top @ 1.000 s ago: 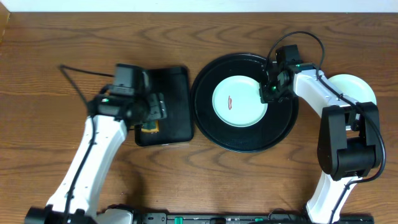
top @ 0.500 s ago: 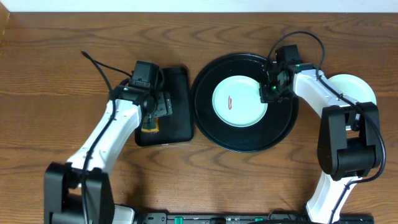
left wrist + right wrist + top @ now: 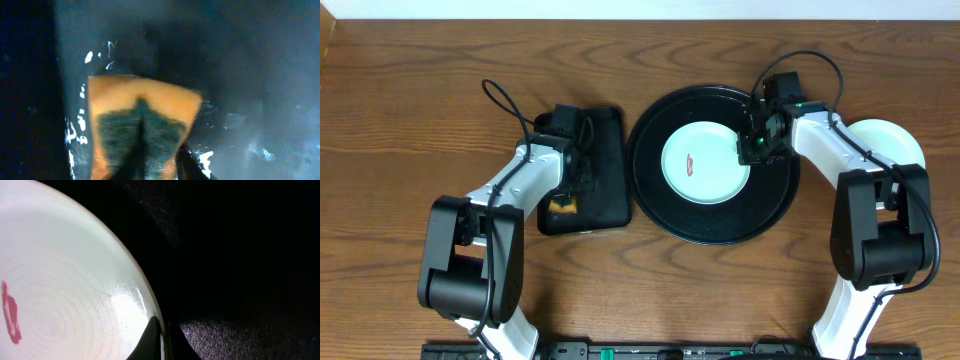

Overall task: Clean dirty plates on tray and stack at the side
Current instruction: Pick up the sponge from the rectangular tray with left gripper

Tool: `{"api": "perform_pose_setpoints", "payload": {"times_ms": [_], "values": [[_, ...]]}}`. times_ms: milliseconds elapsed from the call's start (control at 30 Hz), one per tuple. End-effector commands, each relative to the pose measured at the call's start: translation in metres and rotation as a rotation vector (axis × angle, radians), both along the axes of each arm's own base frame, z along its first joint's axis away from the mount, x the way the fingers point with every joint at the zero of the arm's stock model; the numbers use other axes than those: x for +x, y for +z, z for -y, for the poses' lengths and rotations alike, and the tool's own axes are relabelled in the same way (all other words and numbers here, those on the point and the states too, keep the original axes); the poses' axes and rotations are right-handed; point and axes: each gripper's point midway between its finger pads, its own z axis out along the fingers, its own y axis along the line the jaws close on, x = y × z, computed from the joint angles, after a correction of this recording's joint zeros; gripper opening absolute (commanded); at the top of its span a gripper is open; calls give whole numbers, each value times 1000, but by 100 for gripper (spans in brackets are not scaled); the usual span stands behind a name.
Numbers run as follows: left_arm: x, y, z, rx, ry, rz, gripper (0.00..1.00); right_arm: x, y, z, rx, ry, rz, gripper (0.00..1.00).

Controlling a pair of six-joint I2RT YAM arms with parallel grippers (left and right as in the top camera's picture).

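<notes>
A pale mint-white plate (image 3: 705,163) with a short reddish smear (image 3: 691,164) lies in the middle of the round black tray (image 3: 720,232). My right gripper (image 3: 752,150) is shut on that plate's right rim. In the right wrist view its fingers (image 3: 152,336) pinch the plate's (image 3: 65,280) edge over the tray (image 3: 240,255). My left gripper (image 3: 563,198) is down in the rectangular tray, closing on an orange sponge (image 3: 561,206). The left wrist view shows the sponge (image 3: 145,105) creased down its dark green face inside the gripper (image 3: 157,169).
The small rectangular black tray (image 3: 605,140) sits just left of the round tray, wet with white flecks (image 3: 89,57). A pale plate (image 3: 892,140) lies on the wood at the far right, partly under my right arm. A cable (image 3: 500,100) loops off the left arm.
My left arm has swung right and dropped over the sponge, and its jaws are nearly closed on it. The right gripper and the plate have not moved.
</notes>
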Motion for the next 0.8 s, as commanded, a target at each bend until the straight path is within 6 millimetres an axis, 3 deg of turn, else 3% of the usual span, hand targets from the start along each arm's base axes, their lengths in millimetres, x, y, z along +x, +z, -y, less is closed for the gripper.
{"api": "perform_pose_setpoints", "payload": {"times_ms": [0, 100, 133, 200, 233, 300, 533, 667, 767], "values": [[-6, -4, 8, -29, -21, -36, 8, -4, -12, 10, -47, -29, -29, 1], [-8, 14, 7, -30, -21, -31, 7, -4, -12, 10, -47, -29, -30, 1], [-8, 21, 7, -32, -21, -20, 11, -5, -12, 10, -47, -29, -30, 1], [-9, 33, 7, -36, -21, -1, 57, -5, -12, 10, -48, -29, -31, 1], [-11, 38, 7, -36, -20, 4, 69, -5, -12, 10, -48, -29, -31, 1], [-15, 43, 5, -34, -20, -3, 73, -5, -12, 10, -48, -28, -31, 1], [-26, 15, -7, 27, 31, -33, 68, -5, -12, 9, -43, -35, -34, 1], [-26, -5, -7, 31, 33, -56, 51, -5, -12, 9, -43, -35, -35, 1], [-25, -13, -6, 29, 32, -66, 19, -5, -12, 9, -42, -34, -35, 1]]}}
